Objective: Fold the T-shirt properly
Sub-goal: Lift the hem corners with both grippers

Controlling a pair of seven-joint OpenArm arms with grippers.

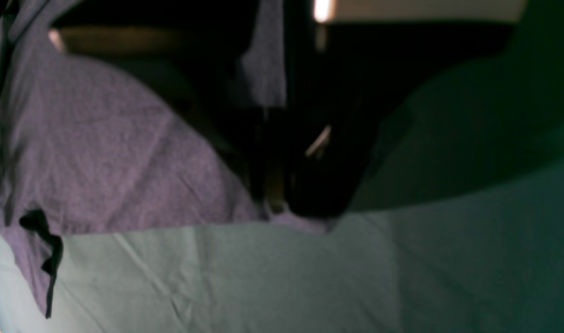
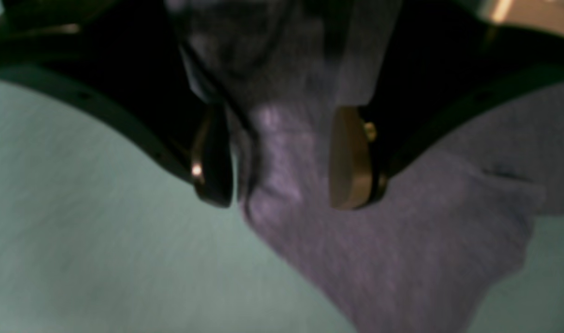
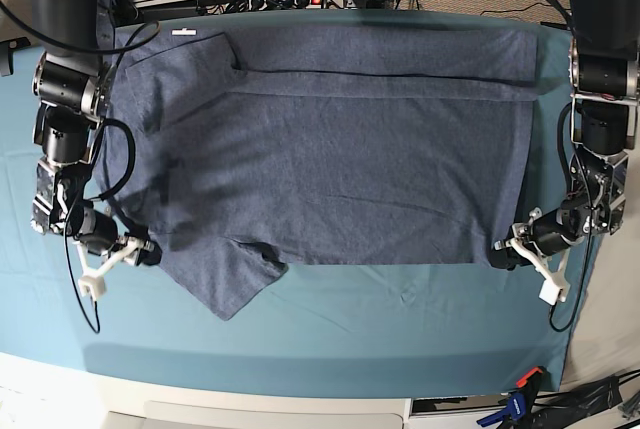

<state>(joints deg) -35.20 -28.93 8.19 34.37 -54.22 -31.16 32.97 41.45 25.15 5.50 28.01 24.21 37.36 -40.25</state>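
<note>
Two hands | left hand [image 3: 507, 252] clenched on T-shirt [image 3: 330, 159] hem | right hand [image 2: 282, 157] released, straddling sleeve

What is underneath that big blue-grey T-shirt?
The T-shirt lies spread on a teal table cloth, which shows all around its edges. Whatever lies beneath the shirt's middle is covered. Its far edge is folded over, hiding part of the shirt itself.

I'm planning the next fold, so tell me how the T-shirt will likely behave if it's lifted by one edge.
The T-shirt is probably floppy: in the right wrist view its cloth sags in soft folds. It likely drapes and drags rather than holding shape, since its sleeve already lies creased. It probably won't slide freely on the table cloth.
</note>
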